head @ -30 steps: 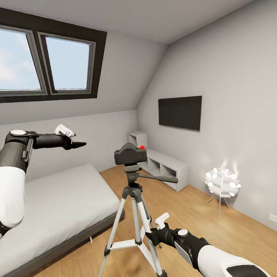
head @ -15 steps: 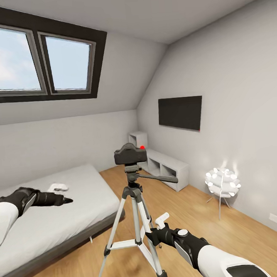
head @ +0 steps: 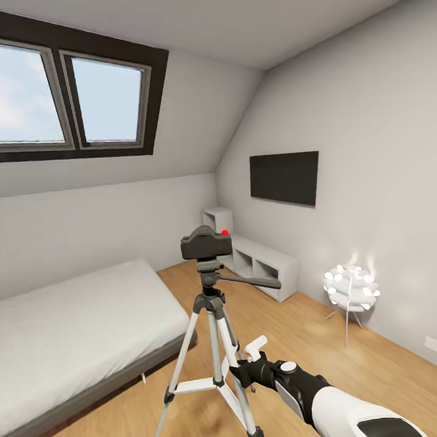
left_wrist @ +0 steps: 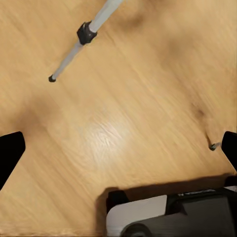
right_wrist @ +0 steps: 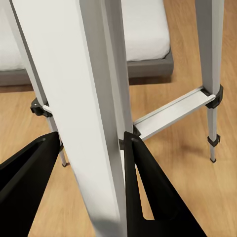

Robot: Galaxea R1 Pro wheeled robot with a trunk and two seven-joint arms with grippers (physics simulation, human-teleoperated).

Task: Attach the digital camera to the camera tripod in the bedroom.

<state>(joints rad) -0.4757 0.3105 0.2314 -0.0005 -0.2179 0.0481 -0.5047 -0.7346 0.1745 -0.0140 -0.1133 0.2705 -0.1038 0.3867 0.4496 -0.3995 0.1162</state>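
The left arm has dropped down out of the head view; it was up over the bed (head: 69, 322) a moment ago, and now a small white bit shows at the bottom edge of that view. The digital camera (head: 206, 244) has not moved. It sits on top of the camera tripod (head: 214, 350), and its red dot shows on top. The tripod stands on the wood floor (head: 387, 356) just beside the bed.

The right pincer (right_wrist: 91, 187) is closed around one silver tripod leg, with a black finger (right_wrist: 148, 192) on each side of it. In the head view the right arm reaches in low to that leg.

The left pincer (left_wrist: 118, 148) is open, with its two black tips far apart, and it points down at the floor. A tripod foot shows near it.

On the far wall hangs a black TV (head: 285, 178). A white lamp (head: 351, 287) glows by the wall.
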